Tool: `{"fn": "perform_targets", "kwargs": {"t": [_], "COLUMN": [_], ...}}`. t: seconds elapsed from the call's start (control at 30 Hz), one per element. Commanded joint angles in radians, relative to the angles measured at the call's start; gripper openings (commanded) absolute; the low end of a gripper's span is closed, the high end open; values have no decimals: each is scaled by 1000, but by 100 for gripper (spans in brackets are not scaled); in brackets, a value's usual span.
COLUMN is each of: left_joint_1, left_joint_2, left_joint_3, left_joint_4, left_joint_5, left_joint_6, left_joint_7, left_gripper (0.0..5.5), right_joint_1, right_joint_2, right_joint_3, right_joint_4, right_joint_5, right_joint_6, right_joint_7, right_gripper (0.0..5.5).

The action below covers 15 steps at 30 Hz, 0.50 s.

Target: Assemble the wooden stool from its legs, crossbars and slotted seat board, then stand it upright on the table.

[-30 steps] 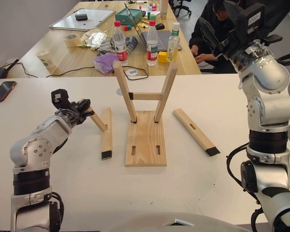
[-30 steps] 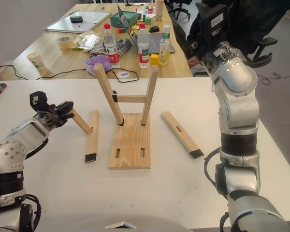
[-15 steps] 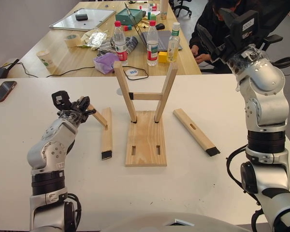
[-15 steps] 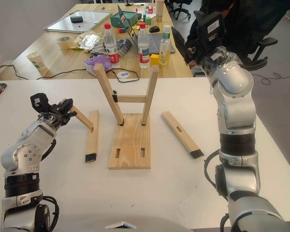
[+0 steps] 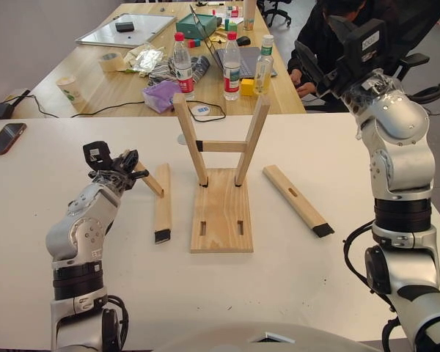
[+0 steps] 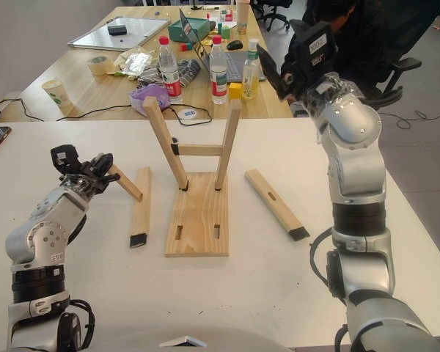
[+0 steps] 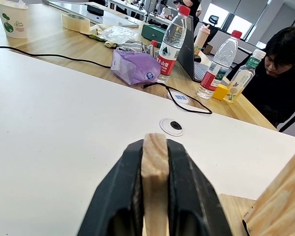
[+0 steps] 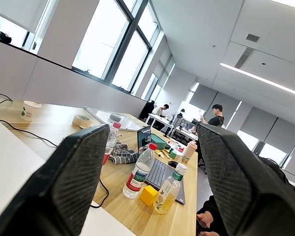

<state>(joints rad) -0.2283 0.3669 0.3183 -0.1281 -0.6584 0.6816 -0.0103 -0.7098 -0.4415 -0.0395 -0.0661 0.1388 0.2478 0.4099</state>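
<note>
seat board (image 5: 221, 213): pale wood | table (image 5: 293, 268): white | left end effector (image 5: 129, 166): black

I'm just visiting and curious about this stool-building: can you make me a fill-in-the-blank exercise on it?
The seat board has ___ legs standing in it. The left gripper is ___ on a crossbar. The right gripper, raised high, is ___.
Missing words: two; shut; open.
</note>
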Motion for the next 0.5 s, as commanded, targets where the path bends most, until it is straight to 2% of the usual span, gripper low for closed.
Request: {"fn": "perform_targets", "kwargs": {"t": [0.03,0.5], "left_joint_1": [23,13], "left_joint_2": [-11,-25], "left_joint_3": [-9,6], "left_joint_4": [-14,-94], "left_joint_5": [23,19], "left_joint_6": [42,109], "left_joint_7": [5,5], "left_gripper": [38,38], "right_joint_1": [6,12], "right_joint_2": [0,2], "right_joint_3": [4,6], "right_joint_4": [7,9], "right_joint_5": [-8,-17], "right_joint_6": [0,4], "right_joint_7": [9,19], "right_gripper": [326,326]}}
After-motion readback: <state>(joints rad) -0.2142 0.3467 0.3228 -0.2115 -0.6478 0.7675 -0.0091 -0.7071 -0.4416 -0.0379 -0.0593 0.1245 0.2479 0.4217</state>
